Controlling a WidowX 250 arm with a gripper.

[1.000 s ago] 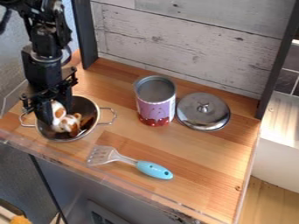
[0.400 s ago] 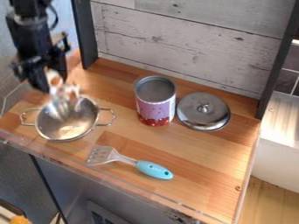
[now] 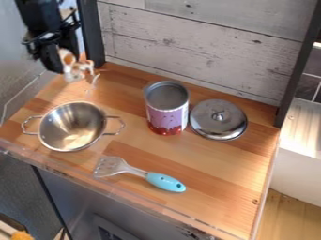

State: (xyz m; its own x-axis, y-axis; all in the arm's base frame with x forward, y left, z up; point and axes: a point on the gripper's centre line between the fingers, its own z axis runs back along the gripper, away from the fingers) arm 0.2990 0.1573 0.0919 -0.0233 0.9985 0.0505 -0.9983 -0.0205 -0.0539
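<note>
Pale wooden boards [image 3: 201,42] back a wooden counter [image 3: 207,164], over whose upper-left part the gripper [image 3: 67,65] grips a small brown-and-white toy [image 3: 76,69] in the air. Below sits a two-handled steel pot [image 3: 72,126]; to its right, a purple-and-red can [image 3: 167,110], then a metal lid [image 3: 218,119] just beside it. A blue-handled spatula [image 3: 141,174] lies nearer the front.

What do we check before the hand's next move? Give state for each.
1. Brown-and-white toy in the hand: ok
2. Toy lifted clear of the two-handled pot: ok
3. Grip firm enough not to slip: cannot tell
4. Pot upright on the wooden top: ok
5. Can upright: ok
6. Lid and spatula off the pot: ok, lid by the can, spatula at the front
</note>
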